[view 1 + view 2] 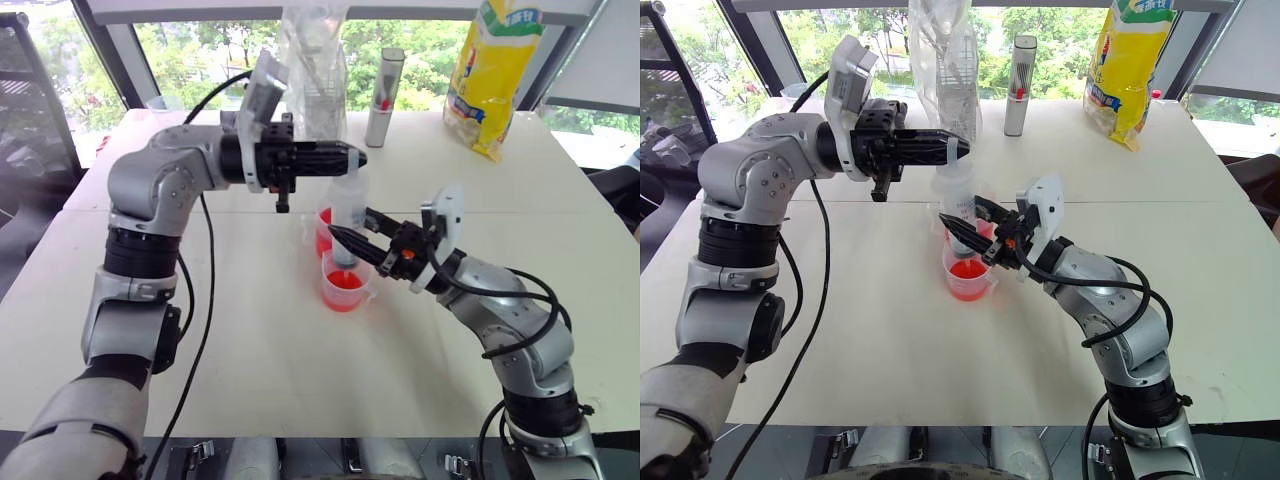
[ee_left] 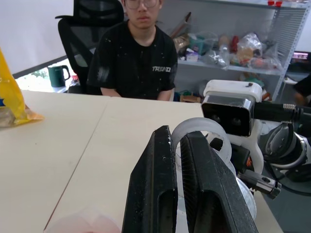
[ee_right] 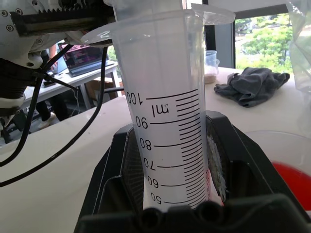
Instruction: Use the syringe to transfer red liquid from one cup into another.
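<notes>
The syringe stands upright, long axis vertical, tip down over the near cup on the table. The right end effector clamps its barrel low down; the left end effector, level, is pinched on the plunger top. Risk: an off-axis pull could tilt the barrel, nudge the cups, or spill red liquid.

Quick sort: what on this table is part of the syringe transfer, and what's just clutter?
In use:
- syringe, held by right gripper at the barrel, left gripper at its top
- near cup, red liquid inside
- far cup

Lying about:
- yellow bag
- silver cylinder
- clear plastic bag
</notes>
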Robot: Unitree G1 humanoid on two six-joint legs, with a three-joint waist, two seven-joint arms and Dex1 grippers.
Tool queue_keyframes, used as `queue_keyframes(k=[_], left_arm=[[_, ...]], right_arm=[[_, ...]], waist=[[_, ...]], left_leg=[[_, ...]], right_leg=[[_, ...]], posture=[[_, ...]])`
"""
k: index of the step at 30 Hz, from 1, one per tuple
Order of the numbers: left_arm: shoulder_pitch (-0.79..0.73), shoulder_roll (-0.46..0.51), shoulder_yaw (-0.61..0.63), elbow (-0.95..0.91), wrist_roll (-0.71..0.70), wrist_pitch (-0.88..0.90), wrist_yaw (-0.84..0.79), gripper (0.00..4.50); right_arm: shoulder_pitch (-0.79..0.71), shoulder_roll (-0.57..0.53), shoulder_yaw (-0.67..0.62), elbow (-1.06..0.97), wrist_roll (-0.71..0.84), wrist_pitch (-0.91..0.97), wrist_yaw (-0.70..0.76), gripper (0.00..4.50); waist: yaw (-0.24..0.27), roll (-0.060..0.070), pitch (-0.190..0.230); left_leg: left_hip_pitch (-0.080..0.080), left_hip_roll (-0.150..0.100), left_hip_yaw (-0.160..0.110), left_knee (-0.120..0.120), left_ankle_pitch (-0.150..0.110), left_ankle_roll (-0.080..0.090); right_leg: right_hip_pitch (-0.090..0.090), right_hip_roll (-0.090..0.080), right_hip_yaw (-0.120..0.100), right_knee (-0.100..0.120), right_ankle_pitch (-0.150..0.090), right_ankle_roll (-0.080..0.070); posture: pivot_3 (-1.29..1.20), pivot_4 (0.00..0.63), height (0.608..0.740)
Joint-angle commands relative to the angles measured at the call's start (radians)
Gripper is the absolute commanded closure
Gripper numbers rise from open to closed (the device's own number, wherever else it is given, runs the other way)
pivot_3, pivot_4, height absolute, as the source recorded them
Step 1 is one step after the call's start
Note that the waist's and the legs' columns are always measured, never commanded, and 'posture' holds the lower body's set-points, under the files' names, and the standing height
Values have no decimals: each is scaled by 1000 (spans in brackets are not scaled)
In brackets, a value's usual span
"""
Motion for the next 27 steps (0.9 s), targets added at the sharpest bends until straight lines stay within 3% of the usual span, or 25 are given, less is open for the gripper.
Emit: queue_keyframes(k=[1, 17, 20, 27], left_arm=[[30, -12, -61, -62, -9, 20, -28, 4418], [39, 1, -54, -70, 3, 8, -9, 4418], [27, 11, -41, -56, 0, 13, -6, 3445], [23, 78, 11, -36, -1, 12, 3, 26]], right_arm=[[-63, -1, -62, -61, 38, -14, -18, 3080], [-96, -21, -94, -57, 84, 27, -27, 3080], [-93, -24, -93, -56, 83, 26, -24, 3080], [-83, -28, -96, -65, 89, 31, -22, 3080]], waist=[[0, 0, 0], [1, 0, 0], [1, 0, 0], [0, 0, 0]], left_leg=[[0, 0, 0, 0, 0, 0], [0, 0, 0, 0, 0, 0], [0, 0, 0, 0, 0, 0], [0, 0, 0, 0, 0, 0]], right_leg=[[0, 0, 0, 0, 0, 0], [0, 0, 0, 0, 0, 0], [0, 0, 0, 0, 0, 0], [0, 0, 0, 0, 0, 0]], posture=[[0, 150, 740], [0, 150, 740], [0, 150, 740], [0, 150, 740]])
